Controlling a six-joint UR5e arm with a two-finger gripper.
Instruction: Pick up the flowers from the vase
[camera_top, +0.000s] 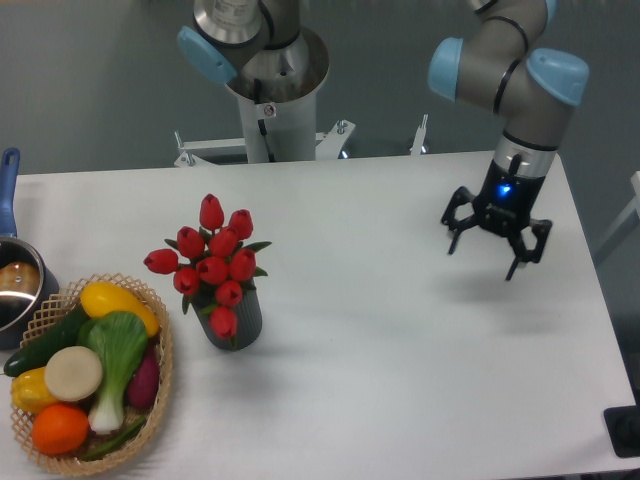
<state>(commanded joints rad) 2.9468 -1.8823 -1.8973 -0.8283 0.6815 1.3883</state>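
The flowers (212, 260), a bunch of red tulip buds with green leaves, stand in the vase (237, 325), a short dark grey ribbed cylinder at the left-centre of the white table. One bud droops over the vase's front. My gripper (483, 258) hangs open above the table's right half, far to the right of the flowers, with nothing between its fingers.
A wicker basket (158, 385) of vegetables and fruit sits at the front left, close beside the vase. A steel pot (15, 290) with a blue handle is at the left edge. A second arm's base (270, 90) stands behind the table.
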